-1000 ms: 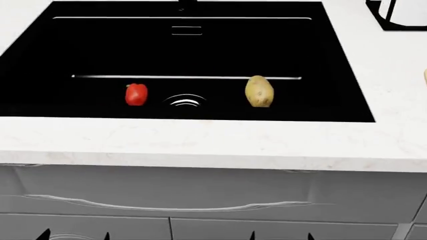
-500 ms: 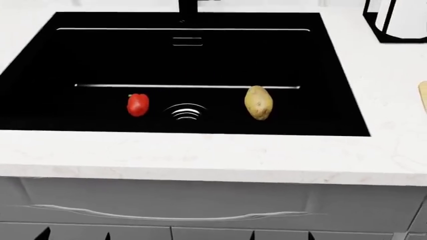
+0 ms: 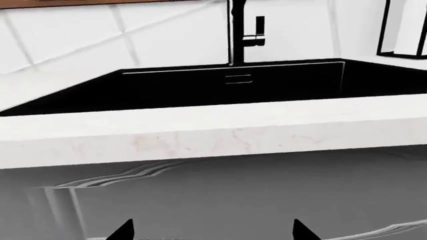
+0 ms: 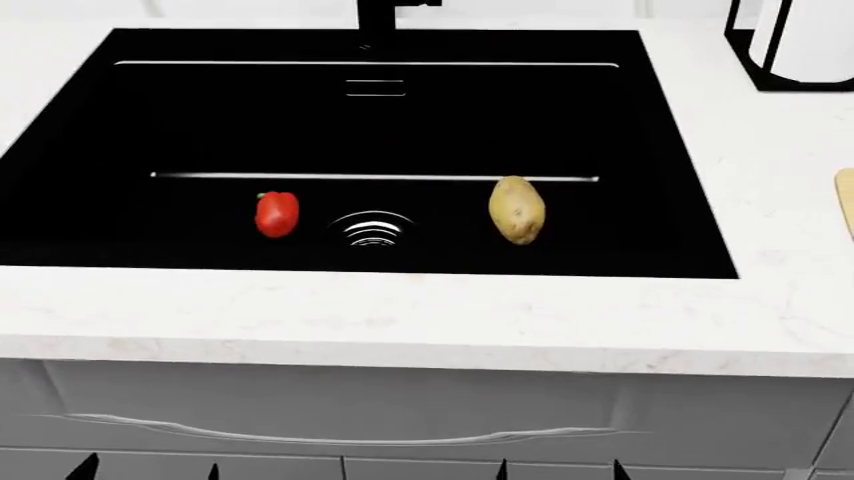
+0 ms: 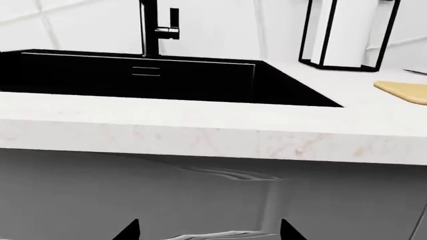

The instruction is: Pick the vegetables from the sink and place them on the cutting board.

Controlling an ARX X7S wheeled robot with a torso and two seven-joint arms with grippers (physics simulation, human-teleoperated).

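In the head view a red bell pepper lies on the floor of the black sink, left of the chrome drain. A yellowish-brown potato lies right of the drain. The cutting board shows as a tan edge at the far right and in the right wrist view. My left gripper and right gripper hang low in front of the cabinet, below the counter, only fingertips showing. Both are open and empty, seen in the left wrist view and the right wrist view.
A black faucet stands behind the sink. A black-framed white paper-towel holder stands at the back right. White marble counter rims the sink; a grey cabinet front with a long handle is below.
The head view has shifted slightly, so the sink and vegetables sit a little lower in the frame and the cutting board's edge shows at the right. The vegetables have not moved.
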